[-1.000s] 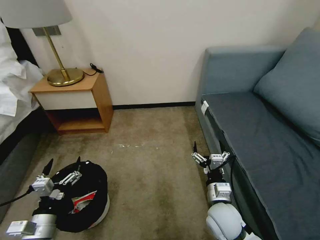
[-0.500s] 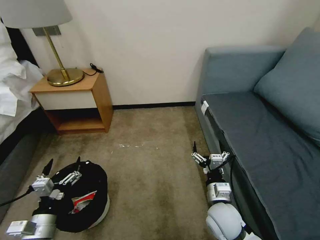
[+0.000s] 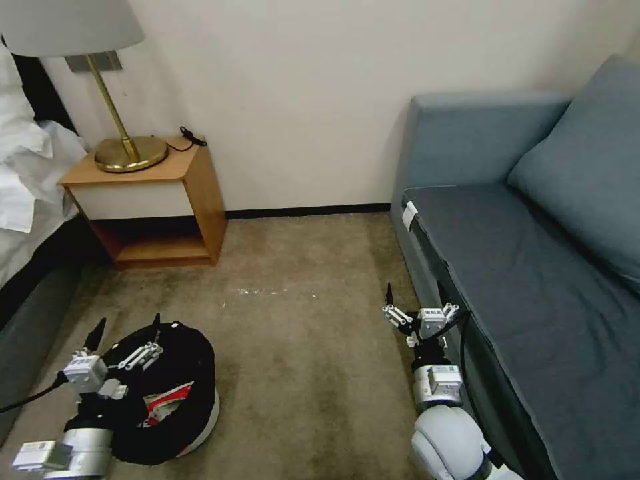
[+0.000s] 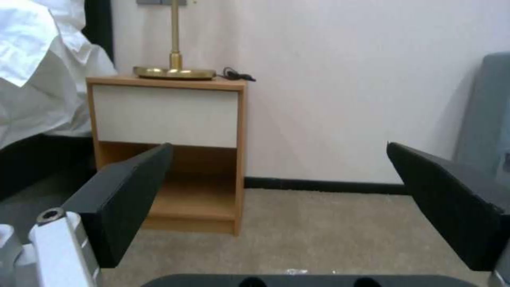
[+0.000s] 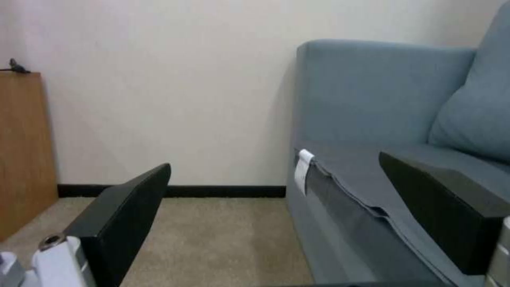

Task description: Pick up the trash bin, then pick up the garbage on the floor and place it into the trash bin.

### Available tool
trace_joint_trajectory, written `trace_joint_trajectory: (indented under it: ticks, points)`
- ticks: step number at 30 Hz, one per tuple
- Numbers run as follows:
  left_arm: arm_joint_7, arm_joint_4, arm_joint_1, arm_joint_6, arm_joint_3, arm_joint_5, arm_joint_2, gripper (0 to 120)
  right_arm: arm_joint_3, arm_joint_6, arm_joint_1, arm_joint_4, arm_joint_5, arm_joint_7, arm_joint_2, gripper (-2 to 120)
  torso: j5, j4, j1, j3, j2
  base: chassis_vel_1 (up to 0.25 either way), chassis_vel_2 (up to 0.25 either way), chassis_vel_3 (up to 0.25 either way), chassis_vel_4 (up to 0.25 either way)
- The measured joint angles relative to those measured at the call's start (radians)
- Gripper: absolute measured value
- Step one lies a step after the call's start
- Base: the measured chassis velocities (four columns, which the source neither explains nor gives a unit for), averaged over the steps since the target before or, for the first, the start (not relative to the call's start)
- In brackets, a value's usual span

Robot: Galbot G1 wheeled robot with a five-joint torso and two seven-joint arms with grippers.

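The trash bin (image 3: 183, 370), low, round and lined with a black bag, stands on the carpet at the lower left. Inside it lies a red-and-white packet of garbage (image 3: 165, 402). My left gripper (image 3: 128, 327) hovers over the bin's far-left rim, open and holding nothing. In the left wrist view the left gripper (image 4: 287, 187) has its fingers (image 4: 127, 191) wide apart, with the nightstand and carpet beyond them. My right gripper (image 3: 421, 301) is open low beside the sofa front; in the right wrist view that gripper (image 5: 276, 207) is empty.
A wooden nightstand (image 3: 153, 200) with a brass lamp (image 3: 127, 150) stands against the back wall. White bedding (image 3: 27, 180) lies at the left and a blue-grey sofa (image 3: 520, 267) at the right. Open carpet with a few white specks (image 3: 260, 291) lies between them.
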Motion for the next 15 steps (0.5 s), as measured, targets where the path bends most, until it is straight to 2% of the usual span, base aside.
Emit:
trace_joint_trajectory:
  ticks: [15]
  points:
    - [0.0, -0.001, 0.0, 0.001, 0.0, 0.0, 0.0, 100, 0.0, 0.0, 0.0, 0.0, 0.0, 0.0, 0.0, 100, 0.0, 0.0, 0.0, 0.0, 0.0, 0.0, 0.0, 0.0, 0.0]
